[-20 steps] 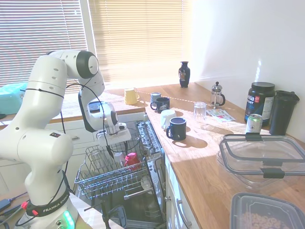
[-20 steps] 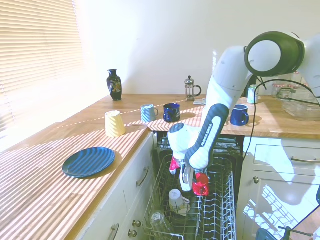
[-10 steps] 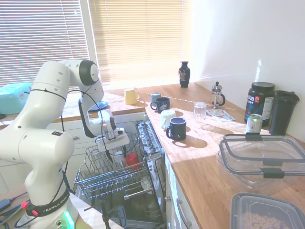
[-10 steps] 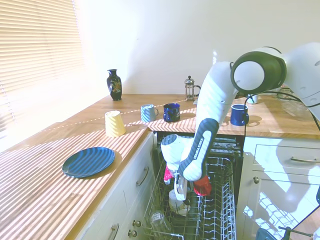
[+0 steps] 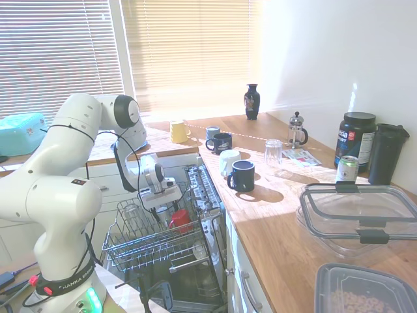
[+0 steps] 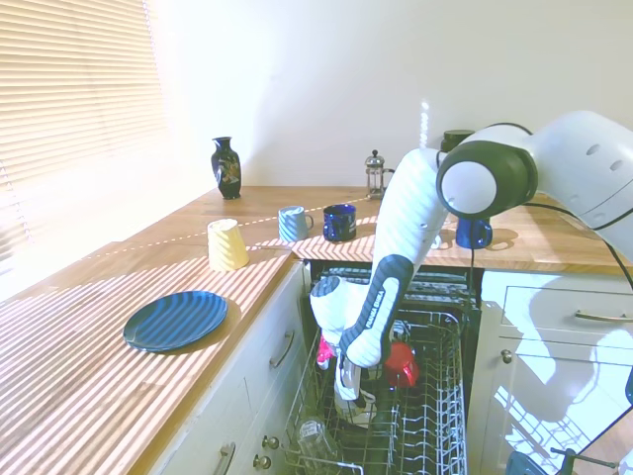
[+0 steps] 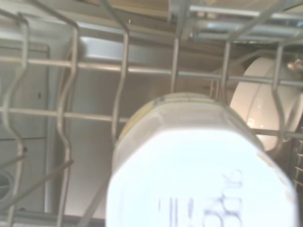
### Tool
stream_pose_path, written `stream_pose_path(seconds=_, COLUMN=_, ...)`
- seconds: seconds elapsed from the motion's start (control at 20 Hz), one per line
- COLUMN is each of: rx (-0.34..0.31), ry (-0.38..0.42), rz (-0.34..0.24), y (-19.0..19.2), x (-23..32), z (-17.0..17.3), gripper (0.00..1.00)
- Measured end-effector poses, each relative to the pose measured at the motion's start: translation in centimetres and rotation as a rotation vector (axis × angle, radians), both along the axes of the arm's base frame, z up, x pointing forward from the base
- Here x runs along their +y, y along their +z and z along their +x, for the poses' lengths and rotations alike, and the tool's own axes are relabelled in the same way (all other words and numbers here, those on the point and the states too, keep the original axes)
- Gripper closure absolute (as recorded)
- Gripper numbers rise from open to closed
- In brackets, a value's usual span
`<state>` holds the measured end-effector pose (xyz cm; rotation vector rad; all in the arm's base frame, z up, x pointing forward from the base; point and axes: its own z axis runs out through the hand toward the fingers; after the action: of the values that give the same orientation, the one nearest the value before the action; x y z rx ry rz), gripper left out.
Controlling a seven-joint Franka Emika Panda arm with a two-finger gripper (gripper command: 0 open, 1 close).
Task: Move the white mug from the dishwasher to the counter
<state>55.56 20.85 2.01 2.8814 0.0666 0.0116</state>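
Note:
The white mug (image 6: 358, 406) stands upside down in the wire rack (image 6: 427, 421) of the open dishwasher (image 5: 195, 280). Its base (image 7: 199, 175) fills the lower middle of the wrist view. My gripper (image 6: 348, 388) is lowered into the rack, right over the mug and open, its tips at the mug's top. From the other side the gripper (image 5: 161, 206) hides the mug. A red mug (image 6: 401, 366) sits just beside it in the rack. The wooden counter (image 5: 273, 215) runs along above the dishwasher.
A drinking glass (image 6: 312, 433) stands in the rack's front, and a white dish (image 7: 258, 104) leans behind the wires. A pale mug (image 5: 228, 160), navy mug (image 5: 242, 175), glass (image 5: 273, 151), yellow mug (image 6: 226, 244) and blue plate (image 6: 176, 319) stand on the counter.
The arm has come down and shifted toward the rack's front, bringing the gripper from above the rack to right over the white mug. The mugs have not moved.

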Motion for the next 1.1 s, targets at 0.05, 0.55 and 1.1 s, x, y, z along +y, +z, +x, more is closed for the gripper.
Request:
stream_pose_path(seconds=0.05, rx=0.002, ry=0.002, rz=0.003, y=-0.3, x=0.1, z=0.1, gripper=1.0)
stream_pose_path(seconds=0.55, rx=0.008, ry=0.01, rz=0.031, y=-0.6, x=0.0, z=0.9, gripper=1.0)
stream_pose_path(seconds=1.1, rx=0.004, ry=-0.015, rz=0.032, y=-2.3, x=-1.0, z=0.3, gripper=1.0)
